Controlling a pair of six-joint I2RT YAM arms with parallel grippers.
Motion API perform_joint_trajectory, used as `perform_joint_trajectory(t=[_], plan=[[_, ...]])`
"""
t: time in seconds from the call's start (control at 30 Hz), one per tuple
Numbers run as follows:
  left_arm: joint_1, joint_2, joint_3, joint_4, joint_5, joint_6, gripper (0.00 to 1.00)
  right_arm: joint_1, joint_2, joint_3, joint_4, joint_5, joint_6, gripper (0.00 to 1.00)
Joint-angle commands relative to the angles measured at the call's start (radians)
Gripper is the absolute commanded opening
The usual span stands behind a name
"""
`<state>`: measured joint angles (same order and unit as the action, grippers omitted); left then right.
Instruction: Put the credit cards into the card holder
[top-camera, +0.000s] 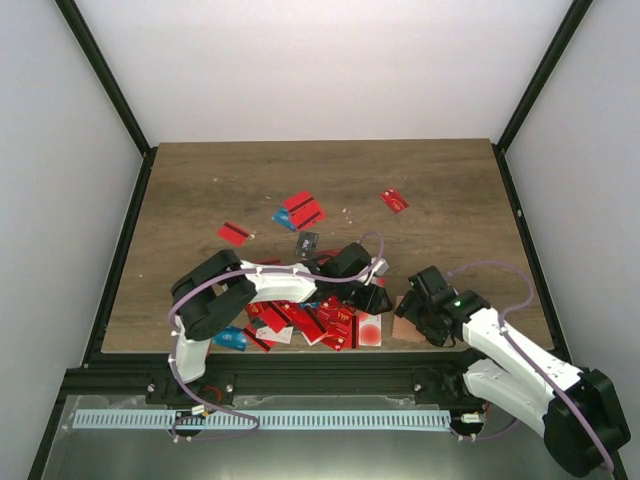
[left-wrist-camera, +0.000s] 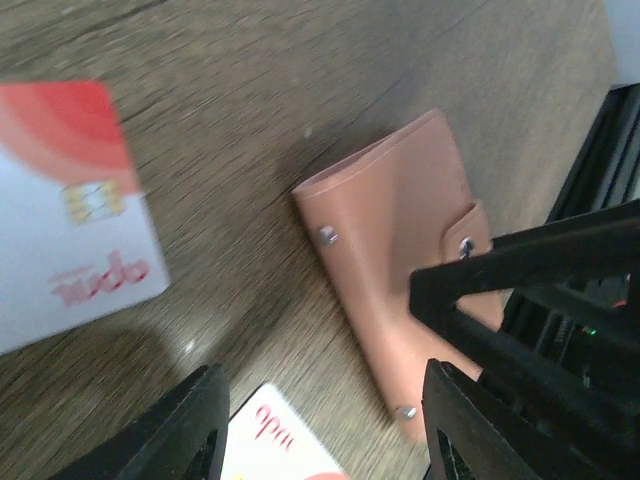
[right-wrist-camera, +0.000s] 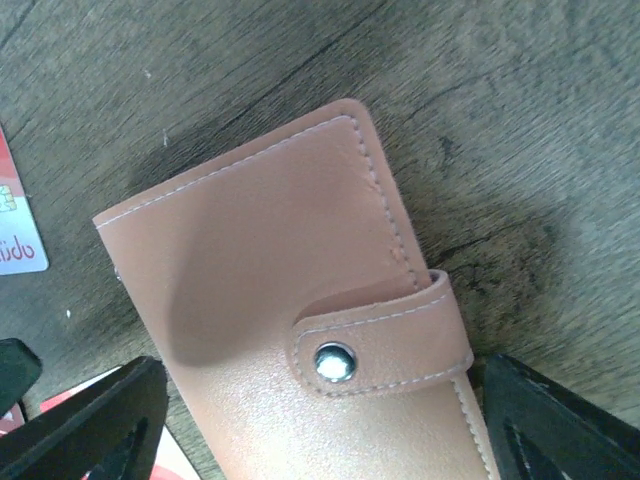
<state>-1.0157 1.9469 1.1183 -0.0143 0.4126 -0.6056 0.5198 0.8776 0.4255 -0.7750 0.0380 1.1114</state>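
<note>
Tan-brown leather card holder (right-wrist-camera: 270, 250), flat and fastened by its snap strap, lies on the brown wooden table (top-camera: 200, 190) near the front edge, just right of the heap of red, blue and white plastic credit cards (top-camera: 300, 320). My right pincer (right-wrist-camera: 320, 365) stands wide over it, one finger close beside each side, clamping nothing that I can see. My left pincer (left-wrist-camera: 315, 420) hangs partly open and empty near the holder, above a white card with red print (left-wrist-camera: 285, 445).
</note>
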Motion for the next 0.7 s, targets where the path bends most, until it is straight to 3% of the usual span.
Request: perform_joint_trajectory(t=[0.0, 0.07, 0.17, 0.27, 0.67], plan=[[-0.012, 0.056, 0.07, 0.034, 0.067, 0.031, 0.54, 0.009, 0.021, 0.013, 0.023, 0.003, -0.023, 0.85], [-0.012, 0.073, 0.079, 0.036, 0.076, 0.038, 0.53, 0.009, 0.025, 0.006, 0.037, -0.003, -0.044, 0.79], [-0.012, 0.089, 0.087, 0.037, 0.077, 0.048, 0.52, 0.009, 0.003, -0.025, 0.073, -0.016, -0.058, 0.59], [-0.013, 0.097, 0.096, 0.039, 0.079, 0.054, 0.52, 0.009, -0.011, -0.042, 0.116, -0.038, -0.065, 0.46], [-0.007, -0.048, 0.053, -0.004, -0.031, 0.098, 0.54, 0.01, -0.121, -0.037, 0.184, -0.08, -0.111, 0.4]])
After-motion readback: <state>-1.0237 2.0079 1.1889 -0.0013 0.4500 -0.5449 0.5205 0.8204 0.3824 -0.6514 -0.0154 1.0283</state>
